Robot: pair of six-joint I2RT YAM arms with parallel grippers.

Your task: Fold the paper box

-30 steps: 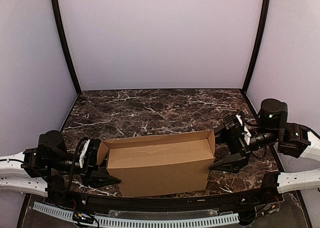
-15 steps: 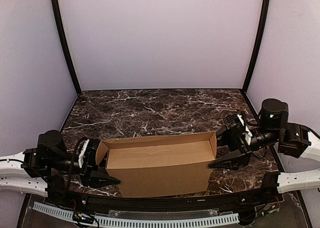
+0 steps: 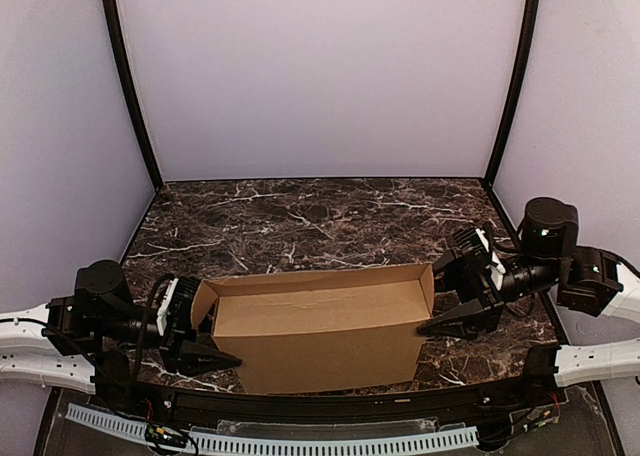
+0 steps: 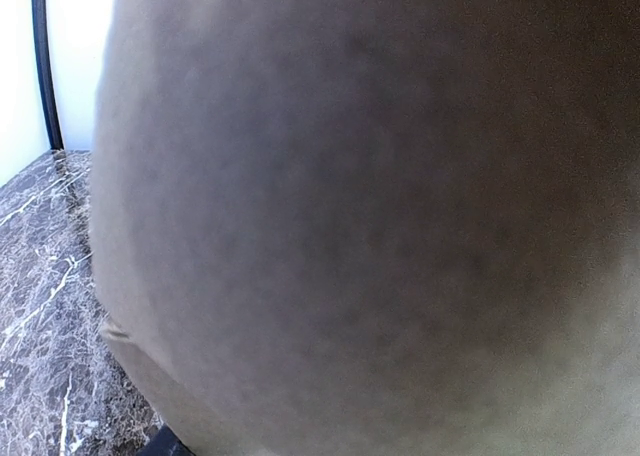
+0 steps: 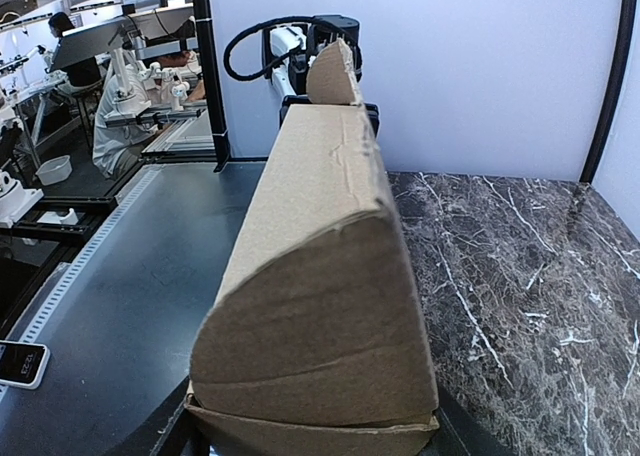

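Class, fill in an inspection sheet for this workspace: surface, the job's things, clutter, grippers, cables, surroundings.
surface: dark veined marble table, bare behind the box.
job's things: brown paper box, partly formed, a flap standing out at the left end, set near the front edge between the arms.
clutter: a small device with a display by the front edge.
grippers: left gripper at the box's left end, right gripper at its right end; the right one clamps the cardboard, whether the left one does cannot be told.
cables: black cable looped at the left wrist; white ribbed strip along the front edge.
surroundings: pale walls, black corner poles; the right wrist view shows workbenches and a person beyond.
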